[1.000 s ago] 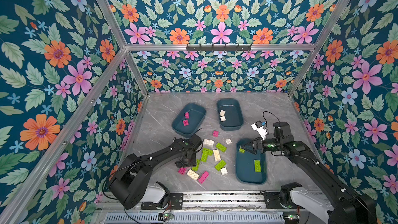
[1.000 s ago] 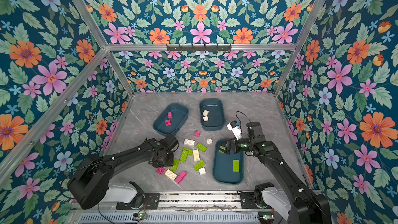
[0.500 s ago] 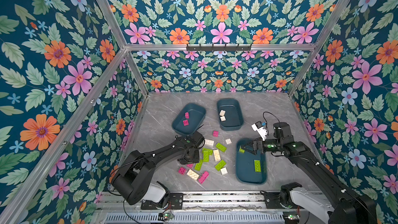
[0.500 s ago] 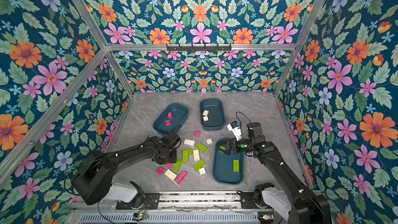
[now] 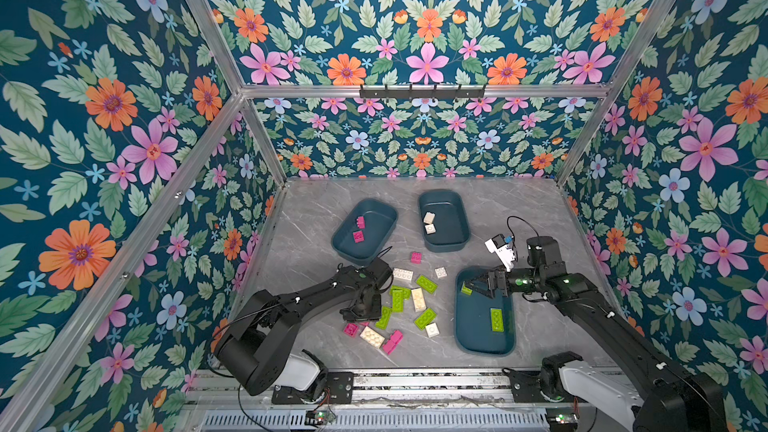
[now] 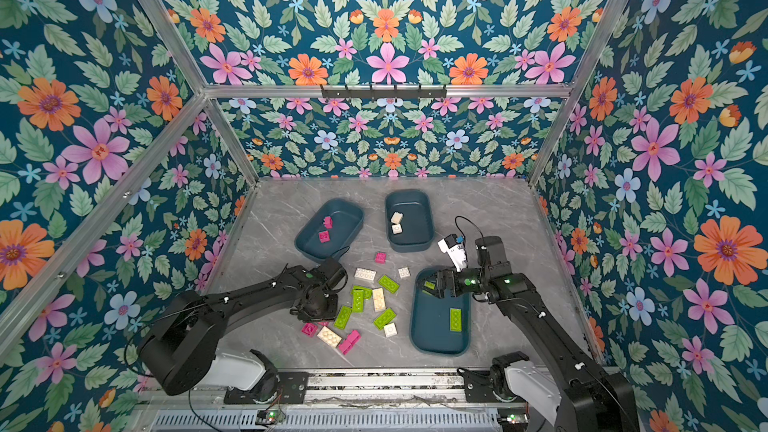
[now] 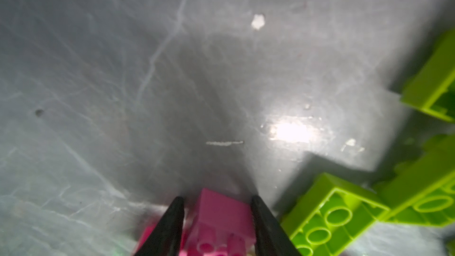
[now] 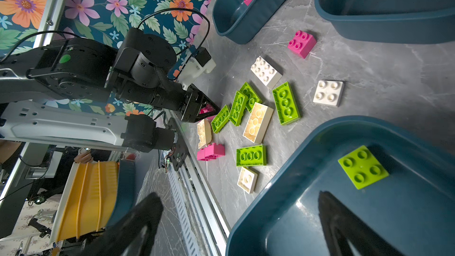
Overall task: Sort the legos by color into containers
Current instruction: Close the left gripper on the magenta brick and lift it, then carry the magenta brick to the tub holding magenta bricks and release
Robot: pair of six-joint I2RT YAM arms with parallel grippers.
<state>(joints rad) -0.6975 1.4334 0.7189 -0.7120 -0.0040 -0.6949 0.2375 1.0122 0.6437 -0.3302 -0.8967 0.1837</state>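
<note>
Legos (image 7: 332, 213) in lime beside left gripper (image 7: 216, 203), jaws astride cropped magenta brick (image 7: 221, 215), grip unclear, right gripper (image 8: 237, 195) jaws wide over tub (image 8: 320, 168)

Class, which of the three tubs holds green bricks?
The near tub, under the right gripper: green bricks inside. The left tub holds pink, the middle tub white.
</note>
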